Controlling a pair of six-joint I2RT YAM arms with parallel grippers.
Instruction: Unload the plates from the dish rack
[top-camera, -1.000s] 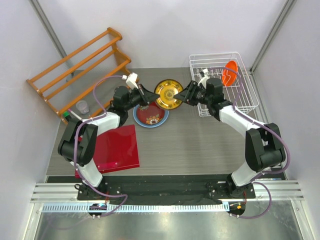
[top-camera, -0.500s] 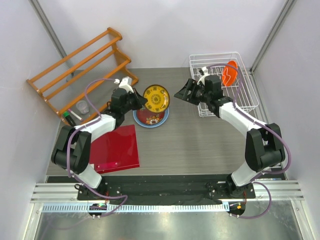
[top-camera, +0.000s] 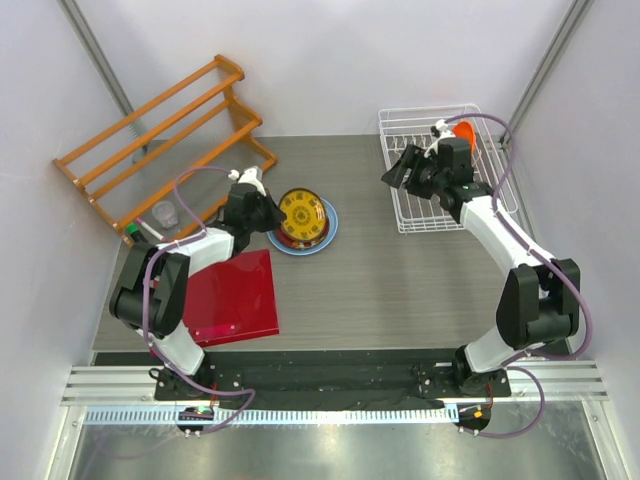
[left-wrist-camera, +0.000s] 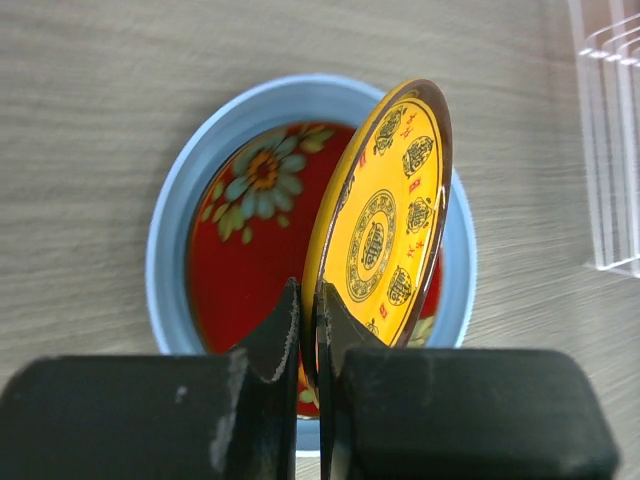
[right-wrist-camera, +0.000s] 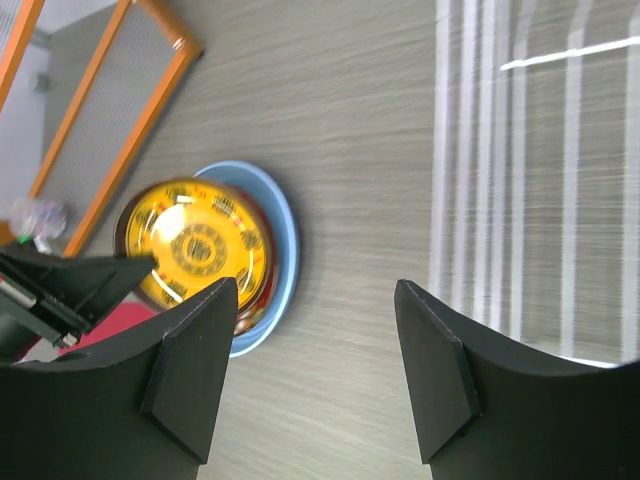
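Nearest, a flat red square board (top-camera: 232, 297) lies on the grey wood-grain desk (top-camera: 400, 290), beside the left arm. Just beyond it three of the four round plates are gathered. A larger light blue plate (top-camera: 331, 226) lies flat on the desk, a glossy dark red floral plate (left-wrist-camera: 235, 270) sits nested inside it, and a yellow plate with dark medallion patterns (left-wrist-camera: 385, 225) is above both.

The left wrist view shows what the top view cannot: the left arm's fingers (left-wrist-camera: 278, 335) are clamped on the yellow plate's lower rim, holding it tilted on edge over the red one. Whether that rim touches the red plate is hidden behind the fingers.

Farther right, the right wrist view shows the right arm's fingers (right-wrist-camera: 195, 370) spread wide with nothing between them. The three-plate stack lies off to one side and thin white wires to the other. From above, these fingers hang at the left edge of the white wire rectangular dish rack (top-camera: 425, 215).

Only the top view shows the fourth plate, a plain orange plate (top-camera: 464, 131), standing in the rack's far right corner, partly behind the right arm.

Farthest left stands an orange wooden slatted rack (top-camera: 160, 130), which makes two racks in all.
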